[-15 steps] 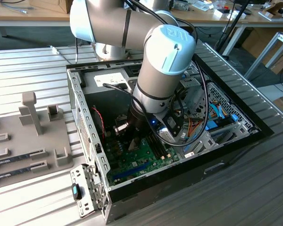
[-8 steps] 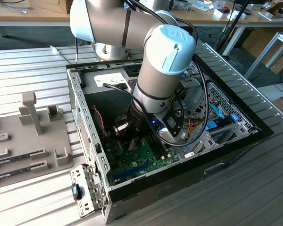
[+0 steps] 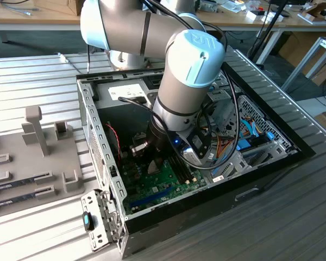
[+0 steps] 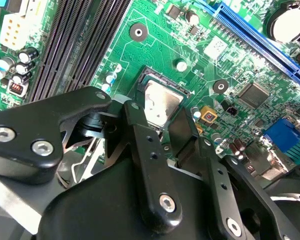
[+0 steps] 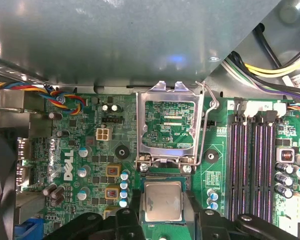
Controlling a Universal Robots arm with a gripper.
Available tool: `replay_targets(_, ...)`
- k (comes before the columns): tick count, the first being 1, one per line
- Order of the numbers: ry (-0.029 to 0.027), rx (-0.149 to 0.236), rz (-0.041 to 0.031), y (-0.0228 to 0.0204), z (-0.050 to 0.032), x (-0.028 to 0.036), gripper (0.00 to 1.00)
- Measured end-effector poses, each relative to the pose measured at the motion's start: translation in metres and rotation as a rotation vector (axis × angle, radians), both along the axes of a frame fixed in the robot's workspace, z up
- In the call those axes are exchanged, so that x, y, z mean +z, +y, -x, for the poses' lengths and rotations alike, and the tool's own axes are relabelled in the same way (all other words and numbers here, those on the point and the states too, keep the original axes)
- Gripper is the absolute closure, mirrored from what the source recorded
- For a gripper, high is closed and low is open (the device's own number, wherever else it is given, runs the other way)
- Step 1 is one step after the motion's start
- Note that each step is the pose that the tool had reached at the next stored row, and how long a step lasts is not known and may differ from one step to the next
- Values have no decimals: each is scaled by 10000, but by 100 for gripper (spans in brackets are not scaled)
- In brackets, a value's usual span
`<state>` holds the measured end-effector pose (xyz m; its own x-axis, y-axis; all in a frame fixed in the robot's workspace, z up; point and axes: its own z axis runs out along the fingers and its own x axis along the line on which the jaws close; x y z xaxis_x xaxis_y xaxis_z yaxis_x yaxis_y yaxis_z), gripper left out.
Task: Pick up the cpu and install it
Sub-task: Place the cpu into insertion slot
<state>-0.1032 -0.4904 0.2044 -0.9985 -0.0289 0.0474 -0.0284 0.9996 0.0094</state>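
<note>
We see a silver-grey tubular arm, pale-blue round joint caps, black cables looped at the wrist, and a matte-black gripper with linkage bars and silver screws.

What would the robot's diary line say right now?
step: installing cpu | hand: shut on cpu | cpu: at socket, seating unclear | socket frame: lifted up

You have the cpu silver on top with a thin green rim; motherboard green, fine pale traces; memory slots black; socket frame bare silver.
</note>
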Motion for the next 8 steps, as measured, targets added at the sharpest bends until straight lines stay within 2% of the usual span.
replay_targets(8,0,6,1,0,0,-26,54)
